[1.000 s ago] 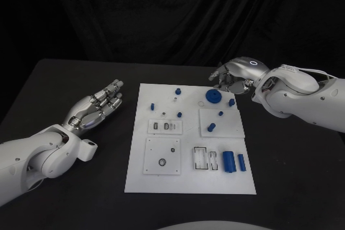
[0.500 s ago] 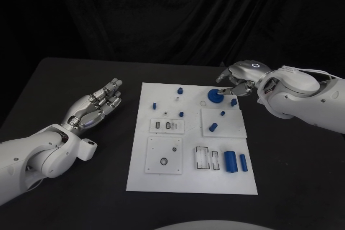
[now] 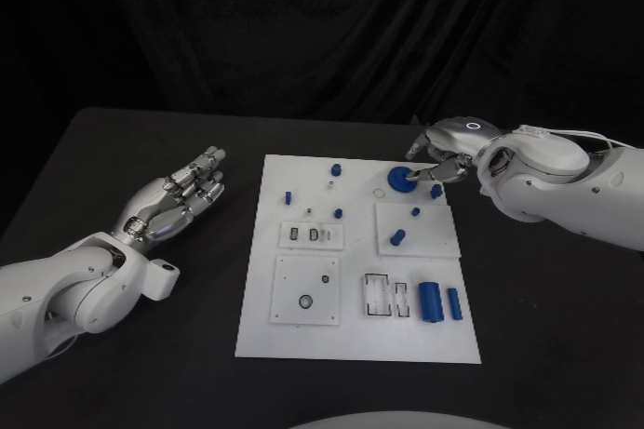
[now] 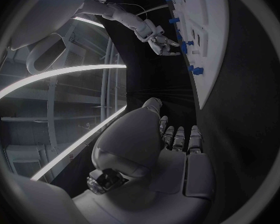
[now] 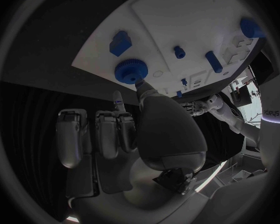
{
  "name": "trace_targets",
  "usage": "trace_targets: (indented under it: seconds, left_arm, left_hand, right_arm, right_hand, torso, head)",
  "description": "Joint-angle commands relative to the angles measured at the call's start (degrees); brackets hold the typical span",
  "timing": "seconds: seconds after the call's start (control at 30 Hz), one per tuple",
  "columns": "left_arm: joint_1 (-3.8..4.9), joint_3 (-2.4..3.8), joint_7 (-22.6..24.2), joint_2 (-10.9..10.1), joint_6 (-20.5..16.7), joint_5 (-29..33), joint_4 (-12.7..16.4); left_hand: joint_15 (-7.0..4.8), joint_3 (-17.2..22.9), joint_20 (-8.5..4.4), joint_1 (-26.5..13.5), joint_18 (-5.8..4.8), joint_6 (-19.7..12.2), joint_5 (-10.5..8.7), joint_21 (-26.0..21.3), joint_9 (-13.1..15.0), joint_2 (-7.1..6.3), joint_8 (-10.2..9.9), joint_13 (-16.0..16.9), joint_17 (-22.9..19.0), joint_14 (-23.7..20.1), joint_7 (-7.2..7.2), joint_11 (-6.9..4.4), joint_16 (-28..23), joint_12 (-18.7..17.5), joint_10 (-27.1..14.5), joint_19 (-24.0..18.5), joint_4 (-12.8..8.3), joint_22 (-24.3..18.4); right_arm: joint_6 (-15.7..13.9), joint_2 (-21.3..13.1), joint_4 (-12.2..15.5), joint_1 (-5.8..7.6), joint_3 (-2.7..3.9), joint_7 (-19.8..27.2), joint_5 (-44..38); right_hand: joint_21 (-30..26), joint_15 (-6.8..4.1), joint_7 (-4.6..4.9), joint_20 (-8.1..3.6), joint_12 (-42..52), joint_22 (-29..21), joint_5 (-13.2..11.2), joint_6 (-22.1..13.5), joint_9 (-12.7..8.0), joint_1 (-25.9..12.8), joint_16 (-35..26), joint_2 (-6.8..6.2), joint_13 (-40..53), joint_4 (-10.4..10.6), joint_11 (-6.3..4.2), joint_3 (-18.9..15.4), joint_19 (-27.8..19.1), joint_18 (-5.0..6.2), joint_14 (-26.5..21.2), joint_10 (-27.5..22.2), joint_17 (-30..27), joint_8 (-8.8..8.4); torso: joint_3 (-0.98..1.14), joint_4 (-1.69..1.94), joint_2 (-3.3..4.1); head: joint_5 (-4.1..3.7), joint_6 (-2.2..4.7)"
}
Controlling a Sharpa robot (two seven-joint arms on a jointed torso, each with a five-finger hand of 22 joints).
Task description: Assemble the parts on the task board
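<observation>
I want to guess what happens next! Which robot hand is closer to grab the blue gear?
Probably the right robot hand: its fingertip is already at the gear at the board's far end. The left robot hand is held open beside the board, away from it.

Left hand [image 4: 171, 149] hovers open, fingers extended toward the task board [image 4: 209, 40].

a black table [image 3: 121, 150] fills the lower scene, its far edge running across the head view. behind it hangs a black curtain [image 3: 309, 47] in soft vertical folds. in the left wrist view, long pale light strips [image 4: 59, 74] curve across a dim ceiling of grey beams.
</observation>
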Motion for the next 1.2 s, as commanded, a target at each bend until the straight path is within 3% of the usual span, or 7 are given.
trace_targets:
  seconds: [0.03,0.73,0.83,1.1,1.2]
  left_arm:
    - [0.00,0.05,11.7,0.1,-0.3,0.0,0.0]
    - [0.00,0.04,8.7,0.4,1.5,0.0,-0.7]
    - [0.00,0.04,8.3,0.4,1.8,0.0,-0.8]
    - [0.00,0.04,7.8,0.3,2.2,0.0,-0.9]
    - [0.00,0.04,7.7,0.4,2.4,0.0,-0.9]
  left_hand:
    - [0.45,0.5,0.22,0.1,-0.05,-0.6,0.15,-0.3,-0.1,-0.46,0.1,-0.1,-0.1,0.0,-0.14,0.51,-0.2,-0.1,-0.2,0.0,0.0,-0.1]
    - [1.37,0.8,0.99,-0.2,-0.19,-1.9,-0.98,-0.3,-0.2,-0.20,0.0,-0.1,-0.1,0.0,-0.20,1.33,-0.2,-0.2,-0.3,0.0,0.4,-0.1]
    - [1.45,0.8,1.11,-0.2,-0.18,-1.9,-1.07,-0.3,-0.2,-0.17,0.0,-0.1,-0.1,0.0,-0.21,1.42,-0.2,-0.2,-0.3,0.0,0.5,-0.1]
    - [1.70,0.8,1.53,-0.3,-0.10,-1.9,-1.27,-0.3,-0.2,-0.12,0.0,-0.1,-0.1,0.0,0.04,1.61,-0.2,-0.2,-0.3,0.0,0.6,-0.1]
    - [1.75,0.8,1.61,-0.4,-0.08,-2.0,-1.30,-0.3,-0.2,-0.11,0.0,-0.1,-0.1,0.0,0.07,1.64,-0.2,-0.2,-0.3,0.0,0.6,-0.1]
  right_arm:
    - [1.6,0.1,-0.1,-0.19,0.02,-1.8,-0.8]
    - [2.3,0.5,0.3,-1.22,0.03,-2.5,-0.8]
    - [2.6,0.8,0.1,-1.26,0.03,-2.7,-0.8]
    - [3.2,1.4,-0.5,-1.53,0.03,-2.6,-0.8]
    - [3.3,1.7,-0.7,-1.67,0.03,-2.4,-0.8]
  right_hand:
    - [0.2,0.54,0.15,0.44,0.1,14.1,-0.5,-0.3,0.0,-0.4,0.2,-0.08,15.1,0.0,0.47,-0.3,5.1,-0.85,6.0,5.9,15.1,-0.18]
    - [1.5,0.35,-0.22,0.34,0.1,15.0,-1.2,-0.2,0.3,-0.3,0.2,-0.09,15.1,0.1,0.19,-0.4,6.1,-1.29,6.0,5.9,15.1,0.05]
    - [1.5,0.26,-0.30,0.24,0.1,15.0,0.3,-0.1,0.6,-0.1,0.2,0.08,15.1,-0.1,0.11,-0.3,6.1,-1.30,6.0,5.9,15.1,0.07]
    - [1.3,0.13,-0.47,0.11,0.1,14.9,9.1,1.6,1.7,1.7,0.2,0.93,15.1,-2.0,-0.06,1.0,6.0,-1.23,6.0,5.9,15.1,0.63]
    - [1.3,0.08,-0.55,0.07,0.1,14.9,10.9,1.9,1.9,1.9,0.2,0.98,15.1,-2.4,-0.12,1.4,5.9,-1.21,6.0,5.9,15.1,0.58]
  torso:
    - [0.04,0.03,-0.03]
    - [0.06,0.00,-0.02]
    - [0.06,-0.06,-0.02]
    - [0.05,-0.05,-0.01]
    - [0.03,-0.04,-0.03]
  head:
    - [-0.12,-0.12]
    - [-0.13,-0.23]
    - [-0.10,-0.26]
    - [-0.11,-0.41]
    - [-0.06,-0.47]
